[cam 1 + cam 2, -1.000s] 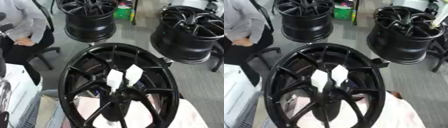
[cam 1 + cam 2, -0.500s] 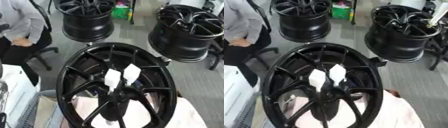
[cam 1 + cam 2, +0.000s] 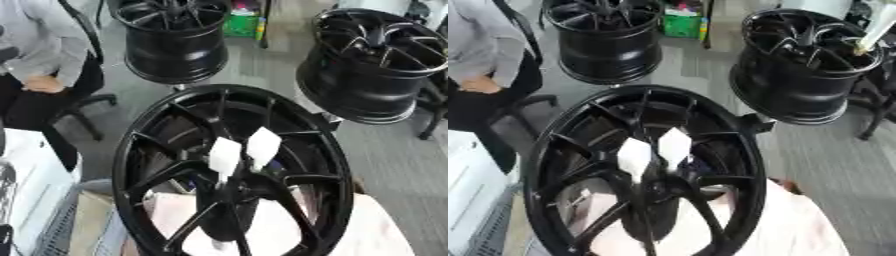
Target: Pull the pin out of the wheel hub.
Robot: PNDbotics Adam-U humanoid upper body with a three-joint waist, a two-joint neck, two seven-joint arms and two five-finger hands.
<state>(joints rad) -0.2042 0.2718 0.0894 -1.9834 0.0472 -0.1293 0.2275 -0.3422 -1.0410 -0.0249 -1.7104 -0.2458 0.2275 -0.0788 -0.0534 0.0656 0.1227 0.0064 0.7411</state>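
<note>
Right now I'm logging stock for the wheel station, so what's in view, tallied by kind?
Black wheel hubs: 3, the near one, one at far left, one at far right
White tags at the near hub's centre: 2, and
Green box on the floor: 1
Total: 6
Part of a robot hand shows at the upper right.

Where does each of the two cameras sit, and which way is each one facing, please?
Left eye view: in the robot's head, looking down at the near black wheel with two white tags at its hub; no robot hand or arm shows.
Right eye view: beside it in the head, facing the same way, the wheel sitting further left in the picture; part of a robot hand shows at the upper right.
Shared: the near wheel, two more black wheels beyond it on the grey floor, and a seated person at the left edge.
</note>
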